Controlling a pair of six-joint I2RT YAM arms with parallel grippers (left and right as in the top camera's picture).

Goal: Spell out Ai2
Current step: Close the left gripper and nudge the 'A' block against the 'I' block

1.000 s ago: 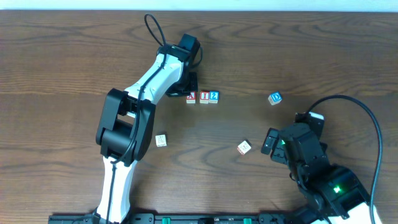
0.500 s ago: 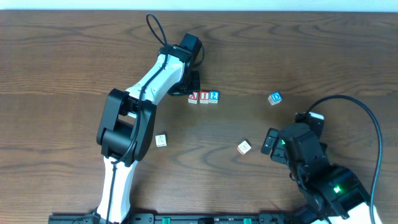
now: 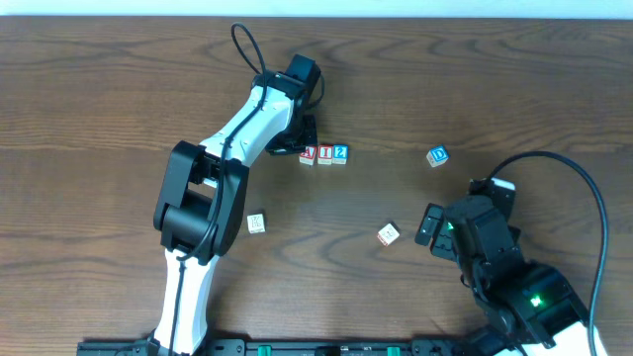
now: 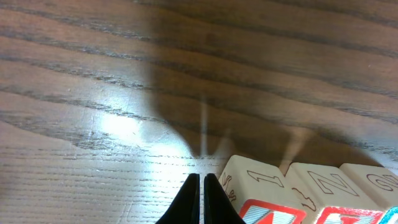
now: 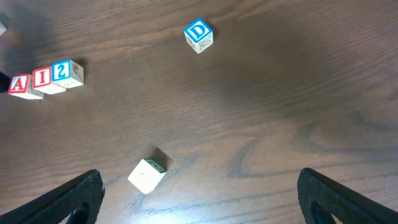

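Three letter blocks stand side by side in a row: a red A block (image 3: pixel 306 154), a red I block (image 3: pixel 323 154) and a blue 2 block (image 3: pixel 340 153). They also show in the right wrist view, the A block (image 5: pixel 22 84), the I block (image 5: pixel 43 78) and the 2 block (image 5: pixel 64 71). My left gripper (image 4: pixel 202 193) is shut and empty, its tips right beside the left side of the A block (image 4: pixel 261 193). My right gripper (image 5: pixel 199 193) is open and empty, low at the right, with a white block (image 5: pixel 147 175) between its fingers' line and the row.
A blue D block (image 3: pixel 437 155) lies at the right. A white block (image 3: pixel 389 234) lies near my right gripper, and another white block (image 3: pixel 256 222) lies just right of the left arm's large black joint.
The left gripper has nudged the A block slightly to the right over the first half second, then held still. The right arm has not moved.
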